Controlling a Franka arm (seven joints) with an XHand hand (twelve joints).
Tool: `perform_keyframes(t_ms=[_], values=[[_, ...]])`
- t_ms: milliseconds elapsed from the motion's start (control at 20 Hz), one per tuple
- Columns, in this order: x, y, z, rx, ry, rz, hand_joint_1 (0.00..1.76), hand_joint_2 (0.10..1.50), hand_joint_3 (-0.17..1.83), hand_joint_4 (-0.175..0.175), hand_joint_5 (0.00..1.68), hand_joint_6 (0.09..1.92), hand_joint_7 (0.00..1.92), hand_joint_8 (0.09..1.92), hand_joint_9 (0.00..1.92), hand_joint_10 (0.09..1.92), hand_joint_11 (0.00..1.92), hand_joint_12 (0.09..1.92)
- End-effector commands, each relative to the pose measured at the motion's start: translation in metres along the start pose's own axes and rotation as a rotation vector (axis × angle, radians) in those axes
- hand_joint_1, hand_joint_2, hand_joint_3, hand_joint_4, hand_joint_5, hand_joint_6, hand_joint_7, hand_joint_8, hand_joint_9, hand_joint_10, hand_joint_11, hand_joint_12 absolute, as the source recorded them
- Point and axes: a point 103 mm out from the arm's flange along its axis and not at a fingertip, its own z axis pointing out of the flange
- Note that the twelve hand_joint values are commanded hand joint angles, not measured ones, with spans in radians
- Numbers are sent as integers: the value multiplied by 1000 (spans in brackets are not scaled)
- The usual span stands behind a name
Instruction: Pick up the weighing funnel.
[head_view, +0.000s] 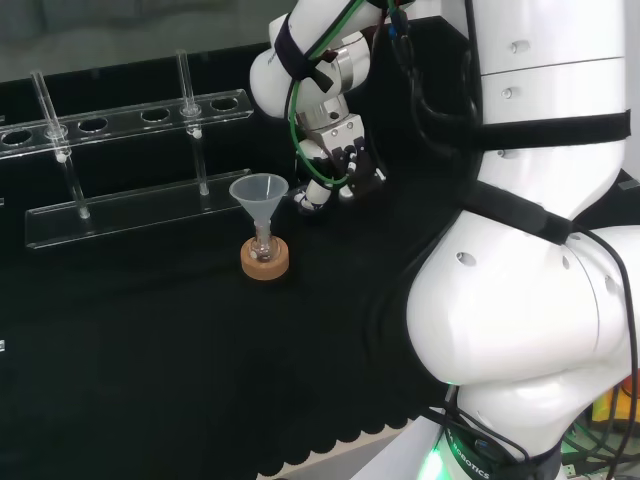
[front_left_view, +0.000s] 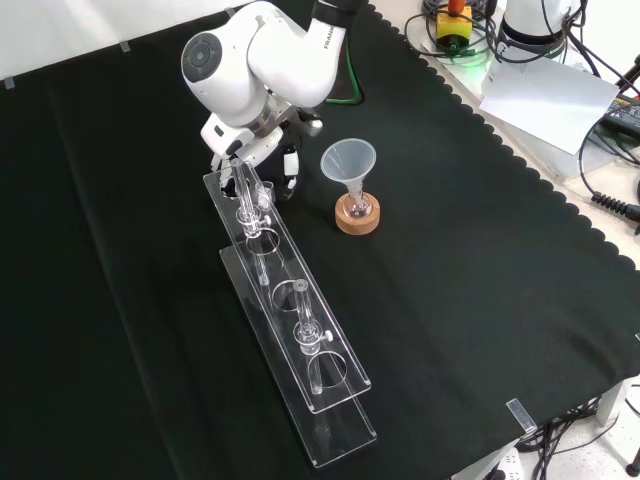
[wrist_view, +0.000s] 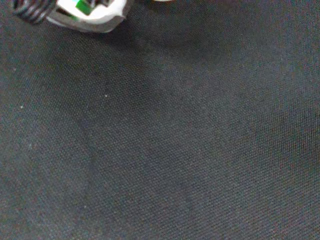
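My hand (head_view: 338, 152) hangs low over the black cloth, just right of the big funnel (head_view: 260, 192) in the head view. In the front view the hand (front_left_view: 286, 165) sits under the arm's white link (front_left_view: 250, 55), between the far end of the clear rack (front_left_view: 290, 310) and the funnel (front_left_view: 348, 160). The funnel stands mouth up with its stem in a small flask on a cork ring (front_left_view: 357, 217). The wrist view looks down on bare cloth, with a white part of the hand (wrist_view: 85, 14) at its edge. No object shows under the hand.
A long clear two-tier rack (head_view: 130, 165) with two upright glass tubes (head_view: 186, 85) stands left of the funnel in the head view. The arm's large white links (head_view: 530, 250) take up that view's right side. Cables and boxes lie beyond the cloth's scalloped edge (front_left_view: 520, 150).
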Motion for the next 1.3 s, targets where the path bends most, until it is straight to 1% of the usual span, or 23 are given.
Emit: perform_keyframes(t_ms=[50,350,650,800,1100,1300], values=[[-5,-5,-7,-14,-31,23,1096,699,659,175,1175,844,558,653,852,476,621,1187],[-21,-23,-34,-42,-25,39,1099,686,682,175,1178,852,554,650,868,468,644,1178],[-40,-49,-61,-70,-24,67,1100,681,692,175,1177,859,541,646,871,464,649,1171],[-47,-63,-72,-69,-23,77,1100,680,696,175,1177,861,537,645,870,461,649,1169],[-54,-91,-87,-82,-29,92,1101,676,703,175,1177,863,542,648,871,459,648,1167],[-53,-107,-95,-91,-31,99,1101,673,708,175,1177,864,563,655,877,458,649,1167]])
